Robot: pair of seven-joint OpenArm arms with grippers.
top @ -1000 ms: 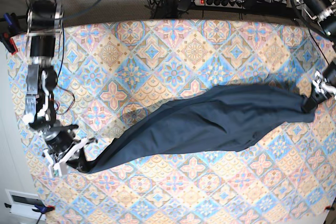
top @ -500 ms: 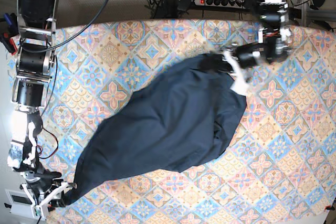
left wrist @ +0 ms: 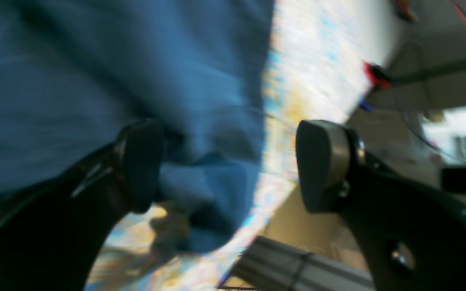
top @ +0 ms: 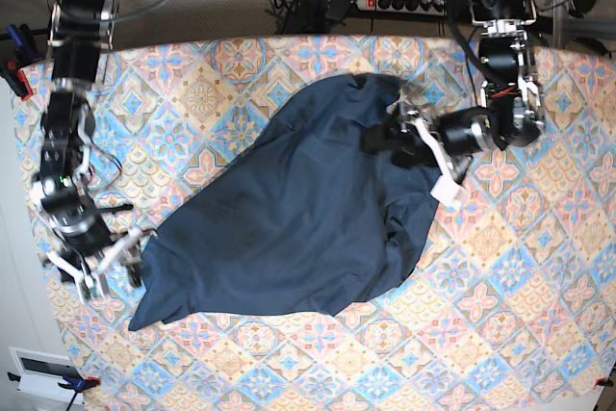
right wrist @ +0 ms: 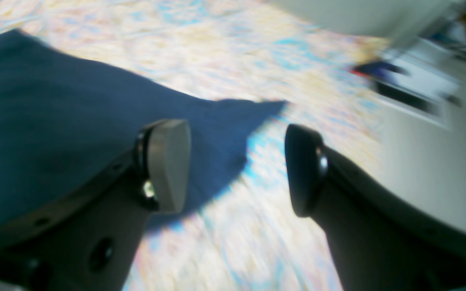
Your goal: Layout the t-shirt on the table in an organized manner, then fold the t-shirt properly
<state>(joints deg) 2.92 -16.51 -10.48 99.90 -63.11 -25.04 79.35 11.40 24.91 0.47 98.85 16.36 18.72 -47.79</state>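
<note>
Laying-out step in hand, folding not yet begun. Dark navy t-shirt (top: 289,223) spread as a rumpled, roughly triangular mass across the middle of the patterned surface (top: 539,334), running from a narrow corner at 7 o'clock up to a bunched edge at 1 o'clock. No sleeves or collar made out in the base view.

Left tool (left wrist: 229,165) spread wide, cloth lying between and under its pads but not pinched. Right tool (right wrist: 237,165) also spread wide, gripping nothing, beside the shirt's pointed lower corner near the surface's 8 o'clock edge.

Likely next: pick 2 fresh grip points on hem or shoulders, pinch, and draw them apart to flatten the bunched upper-right part before any fold.
</note>
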